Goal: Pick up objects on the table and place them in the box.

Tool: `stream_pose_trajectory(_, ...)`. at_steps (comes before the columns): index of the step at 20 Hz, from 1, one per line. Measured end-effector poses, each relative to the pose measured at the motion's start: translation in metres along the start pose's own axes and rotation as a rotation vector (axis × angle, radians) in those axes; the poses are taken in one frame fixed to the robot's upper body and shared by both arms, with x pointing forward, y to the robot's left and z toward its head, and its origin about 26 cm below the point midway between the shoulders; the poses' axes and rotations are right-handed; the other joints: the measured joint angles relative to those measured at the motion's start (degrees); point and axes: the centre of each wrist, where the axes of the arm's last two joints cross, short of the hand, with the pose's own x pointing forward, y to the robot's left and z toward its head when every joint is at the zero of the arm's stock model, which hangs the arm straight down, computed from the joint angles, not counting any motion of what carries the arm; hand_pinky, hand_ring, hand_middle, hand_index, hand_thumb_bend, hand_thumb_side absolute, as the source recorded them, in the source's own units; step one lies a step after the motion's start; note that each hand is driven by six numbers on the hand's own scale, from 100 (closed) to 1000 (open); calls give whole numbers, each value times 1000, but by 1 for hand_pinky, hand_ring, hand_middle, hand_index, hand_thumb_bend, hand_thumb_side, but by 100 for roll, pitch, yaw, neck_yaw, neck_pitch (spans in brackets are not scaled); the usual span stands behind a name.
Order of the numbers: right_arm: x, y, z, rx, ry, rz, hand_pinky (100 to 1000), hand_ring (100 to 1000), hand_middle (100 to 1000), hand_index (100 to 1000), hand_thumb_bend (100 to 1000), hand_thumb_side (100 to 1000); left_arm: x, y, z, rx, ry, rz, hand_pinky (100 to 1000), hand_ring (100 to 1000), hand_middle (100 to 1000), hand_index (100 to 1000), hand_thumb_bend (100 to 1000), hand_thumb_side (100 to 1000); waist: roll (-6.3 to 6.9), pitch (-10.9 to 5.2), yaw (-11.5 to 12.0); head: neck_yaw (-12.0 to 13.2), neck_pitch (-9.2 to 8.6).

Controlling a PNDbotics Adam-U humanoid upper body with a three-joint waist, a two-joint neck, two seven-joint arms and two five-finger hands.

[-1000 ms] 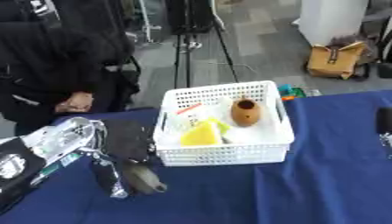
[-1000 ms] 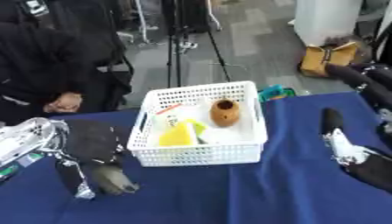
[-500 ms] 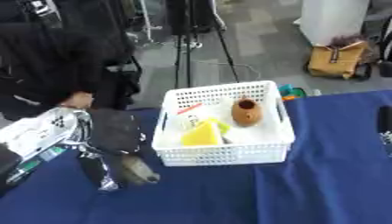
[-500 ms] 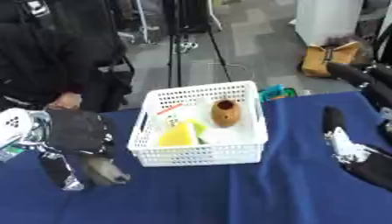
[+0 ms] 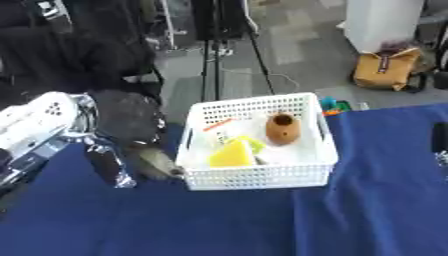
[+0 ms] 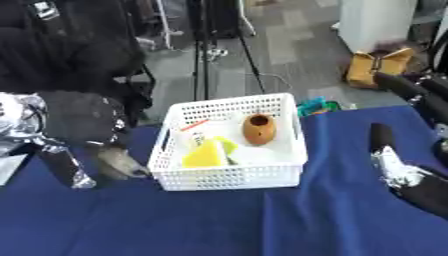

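- The robot's left hand [image 5: 122,117], black with a silver wrist, hangs at the left of the white plastic lattice basket [image 5: 259,176]; its fingers curl down, and at them is something grey-brown and blurred whose kind cannot be made out. It is just beside the basket's left wall, well above the dark blue tablecloth [image 5: 350,215].
- The right hand [image 6: 394,167] lies at the right edge of the right eye view, partly cut off, with one dark finger straight and pointing up and holding nothing.
- Inside the basket three things can be counted for certain: one brown rounded pot with a dark opening [image 5: 283,128], one yellow wedge-shaped piece [image 5: 232,154], and one white flat packet with an orange stripe [image 5: 220,131]. A touch of green shows behind the wedge.
- Any writing on the packet is too blurred to read.
- A teal and orange item [image 5: 332,105] peeks out behind the basket's far right corner, mostly hidden.
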Motion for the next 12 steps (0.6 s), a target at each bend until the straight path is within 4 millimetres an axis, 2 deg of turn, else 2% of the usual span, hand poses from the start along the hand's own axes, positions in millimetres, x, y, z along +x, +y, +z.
stream_pose_trajectory(5, 0, 0, 0, 0, -2, 0, 712, 766, 741, 939, 100, 1000, -18, 16, -12, 42, 52, 2, 840, 711, 485, 629, 291, 381, 3, -1, -68, 31, -2)
stream_pose_trajectory(12, 1, 0, -2, 2, -14, -3, 712, 765, 740, 938, 100, 1000, -41, 25, -37, 58, 107, 18, 839, 713, 498, 628, 312, 323, 24, 2, -214, 139, -23)
